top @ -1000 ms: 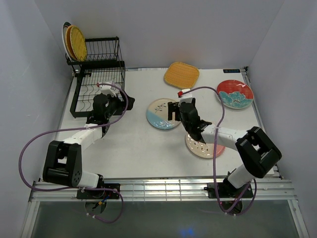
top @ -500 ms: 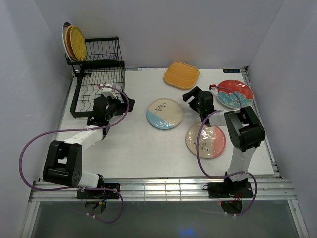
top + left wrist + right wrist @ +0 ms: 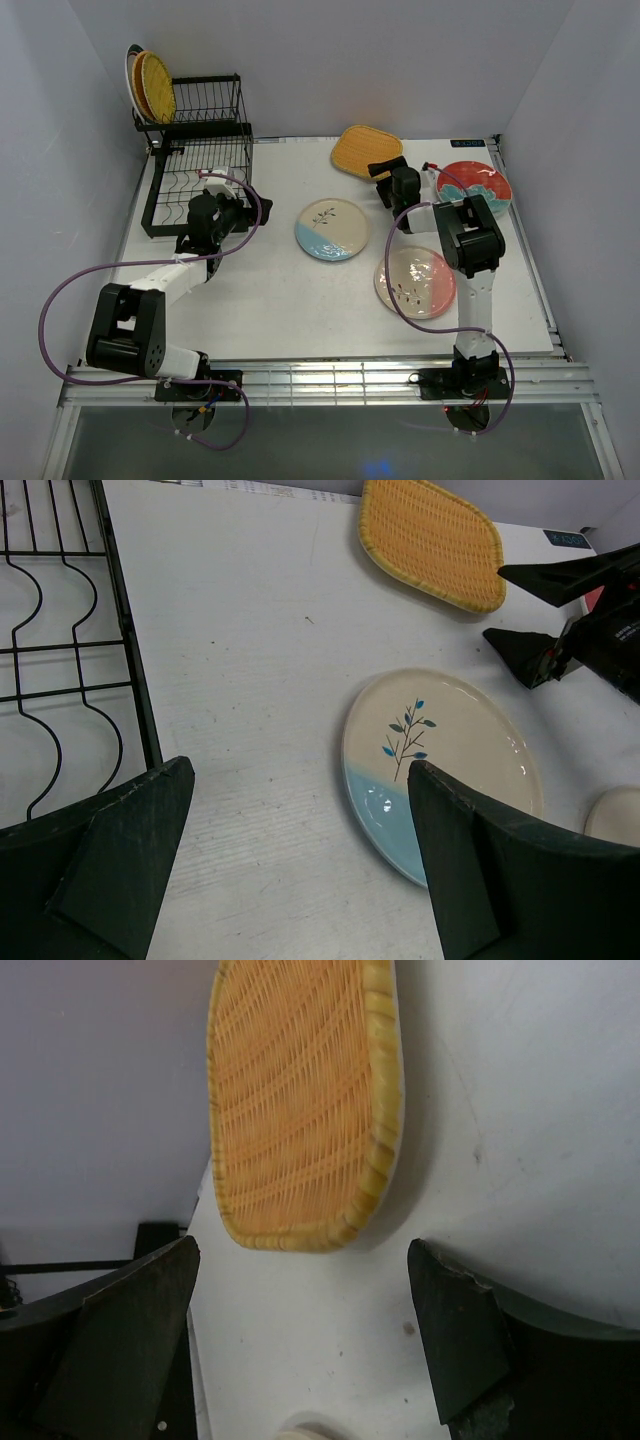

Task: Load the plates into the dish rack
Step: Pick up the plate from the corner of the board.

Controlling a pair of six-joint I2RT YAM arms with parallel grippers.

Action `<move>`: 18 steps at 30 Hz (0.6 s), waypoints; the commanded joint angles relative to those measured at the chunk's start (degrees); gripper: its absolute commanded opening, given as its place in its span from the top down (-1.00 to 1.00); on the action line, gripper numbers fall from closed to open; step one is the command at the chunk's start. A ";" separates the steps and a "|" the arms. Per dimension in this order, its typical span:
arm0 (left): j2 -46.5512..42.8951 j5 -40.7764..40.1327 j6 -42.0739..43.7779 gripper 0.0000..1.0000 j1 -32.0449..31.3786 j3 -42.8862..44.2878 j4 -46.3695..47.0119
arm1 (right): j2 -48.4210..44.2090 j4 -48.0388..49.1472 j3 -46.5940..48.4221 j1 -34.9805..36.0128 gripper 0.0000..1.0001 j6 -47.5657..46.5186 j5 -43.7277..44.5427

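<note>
At the frame's upper left, woven plates (image 3: pixel 152 86) overlap on the dish rack (image 3: pixel 195 170). The left gripper (image 3: pixel 300 810) and right gripper (image 3: pixel 300 1280) both gape empty. The rounded-square plate (image 3: pixel 300 1110) is cut off at the top.

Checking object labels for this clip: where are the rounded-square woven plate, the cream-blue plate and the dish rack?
rounded-square woven plate (image 3: pixel 300 1100), right wrist view, centre of its weave.
cream-blue plate (image 3: pixel 460 745), left wrist view, cream middle beside the leaf sprig.
dish rack (image 3: pixel 200 130), top external view, top rail of lower section.
</note>
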 commanded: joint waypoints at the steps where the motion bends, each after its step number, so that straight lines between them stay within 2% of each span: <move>1: -1.91 0.38 0.14 -0.96 -0.33 -0.56 0.98 | 3.75 -0.88 4.81 -0.80 -0.82 6.73 2.72; 8: -2.00 -1.64 -2.58 -0.96 -0.25 -0.73 0.89 | 7.79 -3.69 9.91 -0.80 -0.86 10.69 6.24; 9: -1.91 -1.64 -3.37 -0.96 -0.25 -0.73 0.89 | 8.14 -3.78 10.44 -0.89 -0.99 11.04 6.32; 12: -1.65 -1.64 -5.13 -0.96 -0.25 -0.91 0.89 | 9.64 -4.04 12.02 -1.06 -0.78 11.31 6.32; 13: -1.48 -1.21 -6.01 -0.96 -0.25 -0.91 0.89 | 9.99 -4.04 12.38 -0.98 -0.54 11.75 6.32; 14: -1.39 -0.86 -6.27 -0.96 -0.25 -0.91 0.89 | 10.25 -4.04 12.90 -0.97 -0.44 11.93 5.98; 17: -0.68 0.63 -7.86 -0.95 -0.25 -1.00 0.89 | 10.52 -3.69 13.00 -1.06 0.06 11.93 5.71; 18: -0.25 2.03 -7.95 -0.94 -0.25 -0.91 0.89 | 10.00 -2.91 12.21 -1.06 0.40 11.75 5.62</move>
